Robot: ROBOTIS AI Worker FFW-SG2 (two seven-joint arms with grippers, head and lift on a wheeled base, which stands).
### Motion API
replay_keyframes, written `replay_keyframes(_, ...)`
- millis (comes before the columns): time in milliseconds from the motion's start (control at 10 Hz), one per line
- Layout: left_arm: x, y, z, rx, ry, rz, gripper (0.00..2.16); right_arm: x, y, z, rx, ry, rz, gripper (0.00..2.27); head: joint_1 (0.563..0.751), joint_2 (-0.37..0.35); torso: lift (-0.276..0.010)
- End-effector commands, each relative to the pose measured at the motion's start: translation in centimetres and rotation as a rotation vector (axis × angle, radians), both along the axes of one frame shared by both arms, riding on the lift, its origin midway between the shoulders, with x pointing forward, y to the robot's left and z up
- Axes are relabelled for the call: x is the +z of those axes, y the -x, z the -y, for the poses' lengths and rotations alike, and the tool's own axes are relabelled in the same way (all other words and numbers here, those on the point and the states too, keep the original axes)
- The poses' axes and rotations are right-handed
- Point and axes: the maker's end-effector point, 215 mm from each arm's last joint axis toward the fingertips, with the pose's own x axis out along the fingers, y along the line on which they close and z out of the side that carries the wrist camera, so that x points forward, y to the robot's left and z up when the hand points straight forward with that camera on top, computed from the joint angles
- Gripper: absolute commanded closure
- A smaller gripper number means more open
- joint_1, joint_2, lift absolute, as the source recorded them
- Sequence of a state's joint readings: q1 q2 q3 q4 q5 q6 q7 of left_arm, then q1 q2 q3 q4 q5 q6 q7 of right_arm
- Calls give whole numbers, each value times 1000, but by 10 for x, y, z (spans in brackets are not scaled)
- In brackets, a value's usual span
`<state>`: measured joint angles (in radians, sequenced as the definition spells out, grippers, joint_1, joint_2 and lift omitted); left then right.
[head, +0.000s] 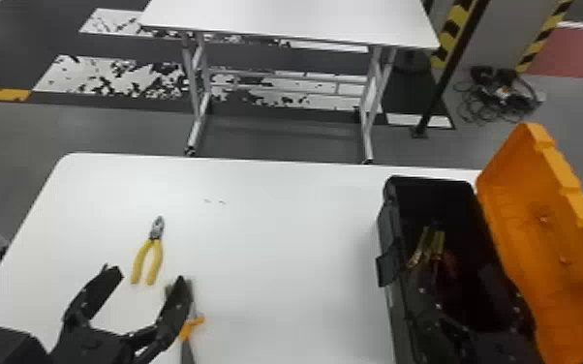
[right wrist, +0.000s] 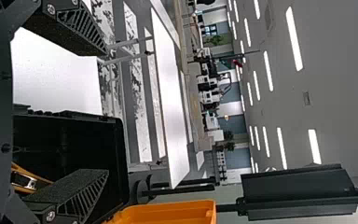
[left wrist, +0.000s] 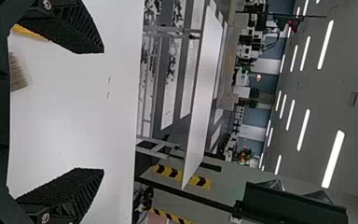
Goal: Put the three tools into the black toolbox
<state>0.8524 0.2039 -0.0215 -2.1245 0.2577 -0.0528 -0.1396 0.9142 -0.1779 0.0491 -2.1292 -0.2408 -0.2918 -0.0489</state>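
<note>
Item one, pliers (head: pixel 154 240): lying flat on the white table (head: pixel 276 242), yellow handles parted and towards the robot. Judged rigid and fairly dense, heaviest at the steel head. The handles should offer fair grip but may swing together if squeezed. Recommended hold: across both handles, close to the pivot, so that the head does not dip in the lift.

Item two, brush (left wrist: pixel 18 74): on the table, to the right of the pliers. Judged light, with soft bristles that would splay and slip under pressure. Recommended hold: the firm part by the orange band (head: pixel 191 328), never the bristle end.

Item three, a yellow-handled tool (head: pixel 437 242): inside the black toolbox (head: pixel 386 232), the orange lid (head: pixel 542 232) standing open. The interior is dark; it looks like a stiff, metal-bodied hand tool, though its type cannot be confirmed.

Left gripper (left wrist: pixel 103 110): fingers spread with nothing between the pads, held well above the table; in the head view one finger overlaps the brush. Right gripper (right wrist: pixel 106 112): fingers apart, pinching nothing, at the toolbox. Outstanding, by this inspection: pliers and brush, both within the left arm's likely reach.
</note>
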Motion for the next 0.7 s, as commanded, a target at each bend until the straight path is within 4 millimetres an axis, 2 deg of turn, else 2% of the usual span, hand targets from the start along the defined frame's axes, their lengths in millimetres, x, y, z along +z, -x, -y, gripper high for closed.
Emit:
replay_keyframes(0, 1, 0, 0, 0, 0, 1, 83, 1, 0, -1, 1, -1, 1, 103, 695, -63, -51)
replay_keyframes(600, -3, 0, 1, 3, 21, -18, 80, 2, -1, 0, 3, 1, 5, 103, 695, -63, -51)
